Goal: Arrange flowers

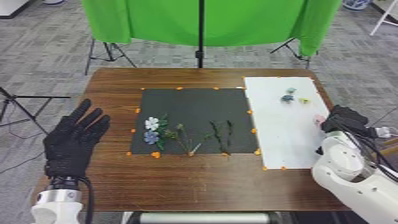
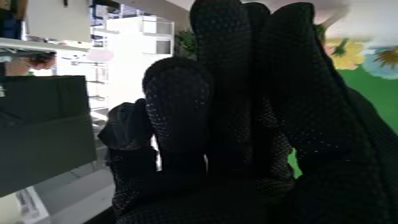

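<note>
apparent flower-picking step: the right hand [image 1: 346, 118], fingers extended, is beside the pink flower [image 1: 319, 119]; the left hand [image 1: 71, 145] lies open. the next move likely requires a gentle pinch.

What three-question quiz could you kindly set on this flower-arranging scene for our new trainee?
1. True or false: the white flower lies on the dark sheet.
2. Multiple choice: which of these lies on the white sheet? (a) a red one, (b) the yellow flower, (c) a black one.
3. Fill in the missing word, "straight" or "curled": the fingers of the left hand are ____.

Key: 1 true; 2 b; 3 straight.
</note>
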{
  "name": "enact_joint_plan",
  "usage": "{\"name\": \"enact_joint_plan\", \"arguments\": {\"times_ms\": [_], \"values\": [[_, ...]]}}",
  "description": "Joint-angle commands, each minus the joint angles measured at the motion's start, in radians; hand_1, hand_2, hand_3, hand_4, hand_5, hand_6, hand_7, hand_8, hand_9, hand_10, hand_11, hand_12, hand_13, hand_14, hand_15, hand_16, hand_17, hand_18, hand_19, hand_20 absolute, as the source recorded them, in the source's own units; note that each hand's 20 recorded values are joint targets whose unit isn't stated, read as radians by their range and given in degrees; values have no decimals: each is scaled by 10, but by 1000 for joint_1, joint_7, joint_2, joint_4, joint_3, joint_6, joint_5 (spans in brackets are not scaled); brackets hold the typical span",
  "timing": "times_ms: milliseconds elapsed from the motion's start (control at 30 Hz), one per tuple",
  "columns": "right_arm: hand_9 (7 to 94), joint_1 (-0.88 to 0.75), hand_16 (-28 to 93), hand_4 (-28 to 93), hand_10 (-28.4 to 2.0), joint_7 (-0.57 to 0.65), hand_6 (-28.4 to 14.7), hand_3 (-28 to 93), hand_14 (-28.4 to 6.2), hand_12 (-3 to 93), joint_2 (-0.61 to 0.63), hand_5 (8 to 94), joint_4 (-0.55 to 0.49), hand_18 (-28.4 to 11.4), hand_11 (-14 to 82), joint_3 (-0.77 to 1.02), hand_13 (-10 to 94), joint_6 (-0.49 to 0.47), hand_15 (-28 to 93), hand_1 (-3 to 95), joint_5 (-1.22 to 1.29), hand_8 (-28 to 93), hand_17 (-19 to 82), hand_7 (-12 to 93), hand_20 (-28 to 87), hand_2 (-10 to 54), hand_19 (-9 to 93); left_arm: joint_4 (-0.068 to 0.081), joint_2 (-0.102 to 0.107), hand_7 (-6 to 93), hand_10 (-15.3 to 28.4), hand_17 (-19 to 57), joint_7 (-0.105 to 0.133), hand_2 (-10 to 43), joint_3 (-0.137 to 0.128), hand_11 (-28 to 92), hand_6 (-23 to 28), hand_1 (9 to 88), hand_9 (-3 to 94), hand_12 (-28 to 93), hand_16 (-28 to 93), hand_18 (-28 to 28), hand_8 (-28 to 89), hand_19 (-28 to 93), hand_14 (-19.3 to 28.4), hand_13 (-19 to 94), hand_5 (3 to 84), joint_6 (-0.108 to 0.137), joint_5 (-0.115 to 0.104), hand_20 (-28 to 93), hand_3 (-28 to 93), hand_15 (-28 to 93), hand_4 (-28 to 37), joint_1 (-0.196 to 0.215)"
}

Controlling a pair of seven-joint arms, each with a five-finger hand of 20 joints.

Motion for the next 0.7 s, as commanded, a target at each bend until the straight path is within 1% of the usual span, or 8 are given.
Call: {"name": "enact_joint_plan", "arguments": {"times_ms": [33,133,167,200,300,500,600,700], "values": [[825,-34,149,-283,-87,12,21,712,-81,262,26,752,-70,-229,218,66,672,-20,756,477,-14,-67,274,168,529,-95,932,7,-1,98,190,-107,2,64,3,226,92,221,329,101,-77,243,-89,513,259,233,382,1,-6,140,805,448,-271,7],[701,-25,122,-283,-134,-2,-16,810,-106,160,24,583,-83,-238,320,66,602,-46,772,395,-23,-130,234,162,529,-95,925,7,-4,98,189,-107,-5,64,0,226,92,222,329,102,-77,243,-89,513,259,233,382,0,-2,141,805,448,-270,9],[681,-28,118,-283,-141,-9,-28,816,-111,155,17,561,-85,-239,323,74,589,-52,774,387,-21,-129,226,155,530,-95,921,6,-8,98,189,-107,-14,63,-2,227,92,222,329,102,-77,243,-89,513,259,233,382,-2,1,141,806,448,-270,7],[665,-15,115,-283,-146,-15,-35,814,-116,153,16,544,-85,-240,322,63,580,-55,775,384,-10,-128,221,152,532,-95,919,7,-6,98,189,-107,-12,62,0,227,92,222,329,102,-77,242,-89,513,259,233,382,-1,1,140,806,448,-269,6],[645,28,110,-283,-152,-29,-39,809,-118,149,-3,521,-68,-242,323,22,569,-70,778,378,-8,-125,214,147,537,-95,914,7,-13,98,189,-107,-24,60,-1,227,92,221,329,102,-77,242,-89,512,259,233,382,-5,6,140,809,448,-268,1],[619,93,102,-283,-157,-59,-15,800,-125,145,-36,475,-28,-245,324,-38,555,-139,782,375,31,-126,202,151,547,-95,903,10,-15,99,189,-108,-31,59,1,227,92,223,329,103,-76,242,-88,512,259,233,381,-7,8,140,808,449,-267,-10],[607,85,100,-283,-160,-74,-6,799,-126,143,-44,461,-29,-246,320,-34,546,-150,782,372,46,-127,196,150,551,-95,898,9,-16,100,189,-108,-28,58,-2,228,93,224,330,103,-77,242,-88,511,259,234,381,-7,10,140,809,450,-265,-7],[606,81,99,-283,-161,-87,7,797,-127,142,-49,460,-36,-248,318,-39,545,-171,783,374,52,-127,195,155,555,-95,895,6,-7,101,190,-108,-14,58,-1,228,93,225,330,103,-77,242,-88,512,259,233,381,5,-2,140,809,450,-264,4]]}}
